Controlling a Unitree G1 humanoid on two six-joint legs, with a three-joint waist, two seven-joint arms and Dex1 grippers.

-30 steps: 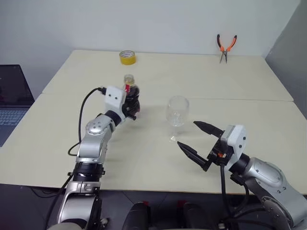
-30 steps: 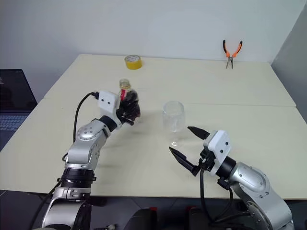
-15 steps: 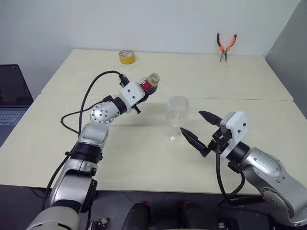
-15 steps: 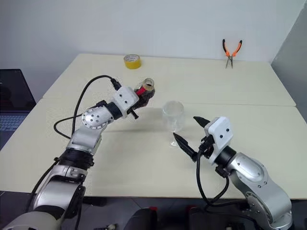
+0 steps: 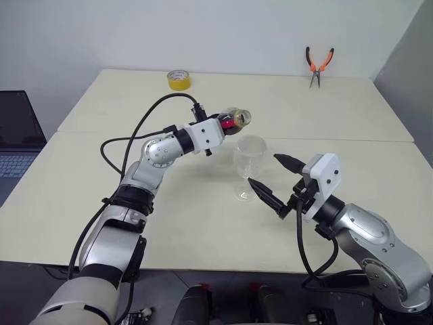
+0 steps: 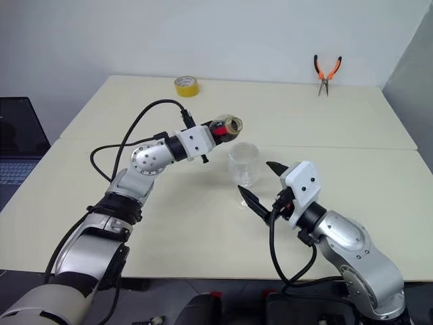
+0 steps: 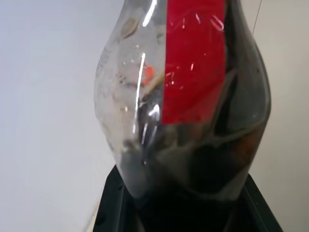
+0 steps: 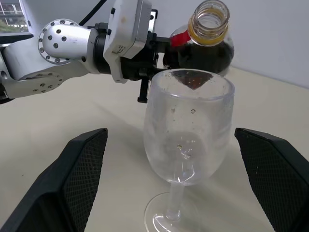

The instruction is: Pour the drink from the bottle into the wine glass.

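Observation:
My left gripper is shut on the bottle, a small clear one with a red label, and holds it tipped about halfway over above the table. Its uncapped mouth points toward the wine glass, just above and beyond the rim. The dark drink lies inside the bottle, and I see no stream leaving it. The wine glass stands upright and holds only a few droplets. My right gripper is open, with one finger on each side of the glass, touching nothing.
A yellow tape roll lies at the table's far left. Orange-handled pliers lie at the far right. A laptop sits beyond the table's left edge.
My left arm has lifted the bottle and carried it right toward the glass. It tipped the bottle from upright to about halfway over. The right gripper stays open by the glass.

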